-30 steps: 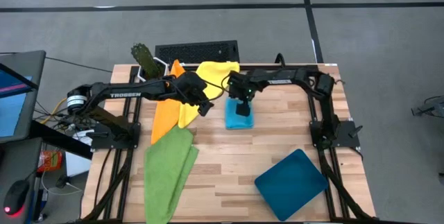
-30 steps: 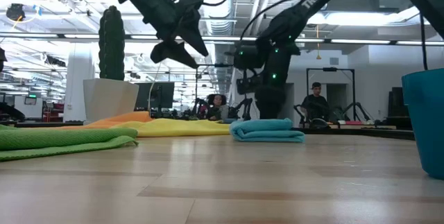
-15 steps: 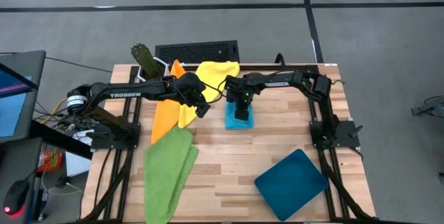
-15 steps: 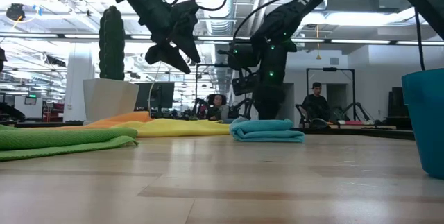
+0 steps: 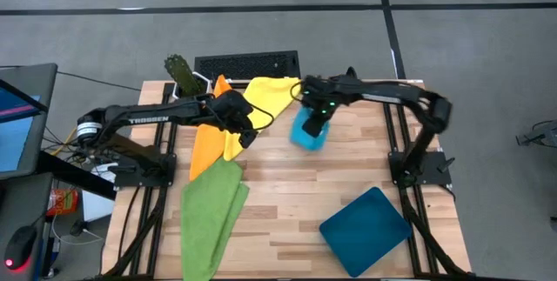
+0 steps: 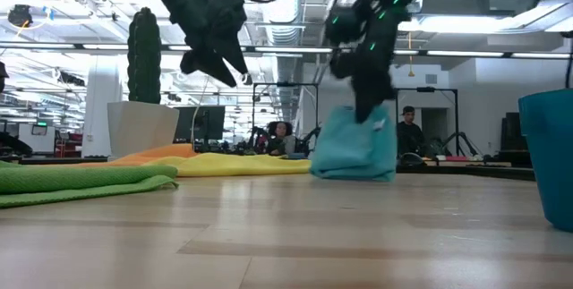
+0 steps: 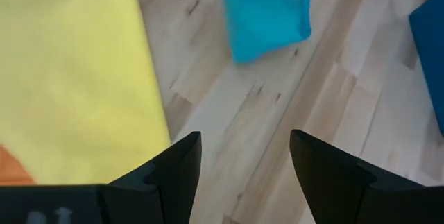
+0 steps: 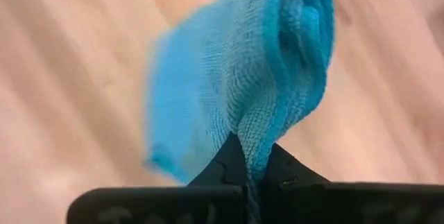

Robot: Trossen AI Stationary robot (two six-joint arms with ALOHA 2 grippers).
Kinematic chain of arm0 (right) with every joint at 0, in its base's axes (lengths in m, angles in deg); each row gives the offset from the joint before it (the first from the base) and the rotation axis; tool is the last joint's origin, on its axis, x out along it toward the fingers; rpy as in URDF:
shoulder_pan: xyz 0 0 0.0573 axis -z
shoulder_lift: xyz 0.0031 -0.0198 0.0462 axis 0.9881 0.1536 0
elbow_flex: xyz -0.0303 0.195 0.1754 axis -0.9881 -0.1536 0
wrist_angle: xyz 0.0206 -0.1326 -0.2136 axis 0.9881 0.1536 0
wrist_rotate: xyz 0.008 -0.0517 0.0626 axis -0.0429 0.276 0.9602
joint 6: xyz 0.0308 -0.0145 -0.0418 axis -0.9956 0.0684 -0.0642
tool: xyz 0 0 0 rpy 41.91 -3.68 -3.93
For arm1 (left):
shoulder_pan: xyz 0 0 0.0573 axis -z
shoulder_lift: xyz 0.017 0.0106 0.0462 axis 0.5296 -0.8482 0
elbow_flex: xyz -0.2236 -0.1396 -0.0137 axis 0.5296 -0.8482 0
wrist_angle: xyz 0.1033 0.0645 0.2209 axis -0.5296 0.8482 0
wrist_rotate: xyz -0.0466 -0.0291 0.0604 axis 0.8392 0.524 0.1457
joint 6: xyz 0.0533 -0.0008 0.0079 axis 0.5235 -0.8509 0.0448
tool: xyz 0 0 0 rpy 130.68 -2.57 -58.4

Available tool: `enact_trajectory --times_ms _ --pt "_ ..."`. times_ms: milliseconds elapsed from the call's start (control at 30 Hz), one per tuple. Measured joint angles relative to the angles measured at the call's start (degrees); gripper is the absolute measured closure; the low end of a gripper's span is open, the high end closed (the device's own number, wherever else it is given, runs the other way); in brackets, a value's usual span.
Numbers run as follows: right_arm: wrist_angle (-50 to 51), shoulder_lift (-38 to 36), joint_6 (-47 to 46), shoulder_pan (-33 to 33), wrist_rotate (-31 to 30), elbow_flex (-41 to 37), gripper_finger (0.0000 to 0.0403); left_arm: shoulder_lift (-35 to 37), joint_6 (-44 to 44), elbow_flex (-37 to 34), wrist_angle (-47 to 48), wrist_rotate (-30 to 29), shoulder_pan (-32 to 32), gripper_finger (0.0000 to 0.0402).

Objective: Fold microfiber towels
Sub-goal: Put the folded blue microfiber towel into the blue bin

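- The right claw (image 5: 318, 117) sits above the table's (image 5: 348, 177) upper middle in the high view, clamped on the blue towel (image 5: 310, 131).
- In the right wrist view its fingers (image 8: 232, 161) pinch a bunched edge of the blue towel (image 8: 236, 78), which hangs in a folded wad over the wood.
- In the low view the blue towel (image 6: 356, 146) hangs from the right claw (image 6: 369, 110) right of centre, its lower edge at or just above the table (image 6: 286, 235); whether it touches I cannot tell.
- The left claw (image 5: 250, 133) hovers left of the blue towel in the high view, over the edge of the yellow towel (image 5: 265, 98), fingers apart and holding nothing.
- In the left wrist view its fingers (image 7: 177, 168) stand spread at the bottom, with the yellow towel (image 7: 69, 78) at left, the blue towel (image 7: 267, 12) at top centre and bare wood between.
- In the low view the left claw (image 6: 219, 61) hangs at upper left, well above the cloths.
- The orange towel (image 5: 205, 146) lies beside the yellow one, partly under it, at the table's upper left.
- The green towel (image 5: 209, 216) lies at lower left, reaching past the table's front edge.
- A teal tray (image 5: 364, 229) lies at lower right, well apart from the towels.
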Motion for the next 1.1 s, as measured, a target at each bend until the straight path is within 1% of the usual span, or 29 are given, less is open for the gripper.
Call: enact_trajectory --times_ms 100,233,367,433,500,633,733,800,867,933,1000,1100 --pt "2.7 -7.7 -7.6 -2.2 0.6 -3.5 0.038 1.2 1.2 0.0 0.2 -0.6 0.0 0.0189" --pt "4.1 -18.0 -19.9 -8.9 0.9 -7.4 0.038 2.1 2.9 0.0 0.6 -1.7 -0.2 0.0189" --pt "5.1 -27.1 -36.3 -19.6 0.6 -8.5 0.038 2.2 3.2 0.0 0.5 -1.7 -0.9 0.0189" --pt "4.8 -30.4 -45.5 -26.5 -1.7 -8.5 0.038 2.2 3.7 0.0 0.3 -1.6 -1.4 0.0189" --pt "4.9 -32.8 -55.4 -34.5 -5.9 -8.5 0.038 2.2 4.4 0.0 0.2 -1.5 -1.8 0.0189" --pt "5.5 -34.0 -75.2 -49.5 -13.4 -9.6 0.038 2.2 5.9 0.0 -0.8 -0.2 -2.8 0.0189" --pt "4.2 -32.8 -87.4 -59.2 -15.8 -11.9 0.038 2.1 6.0 0.0 -1.4 1.8 -3.6 0.0189" --pt "3.0 -31.2 -93.7 -64.6 -17.3 -12.5 0.038 2.1 6.1 0.0 -1.3 2.2 -4.0 0.0189" --pt "2.7 -29.6 -99.2 -68.9 -18.9 -12.6 0.038 2.1 6.4 0.0 -1.4 2.2 -4.4 0.0189" --pt "0.3 -28.2 -102.7 -72.1 -20.9 -12.6 0.038 2.1 6.8 0.0 -1.3 2.3 -4.9 0.0189" --pt "-1.0 -26.7 -105.5 -74.3 -22.0 -12.6 0.038 2.1 6.8 0.0 -1.3 2.3 -5.5 0.0189" --pt "-2.2 -23.8 -107.5 -76.1 -22.1 -12.6 0.038 2.1 6.8 0.0 -1.3 2.3 -6.3 0.0189"
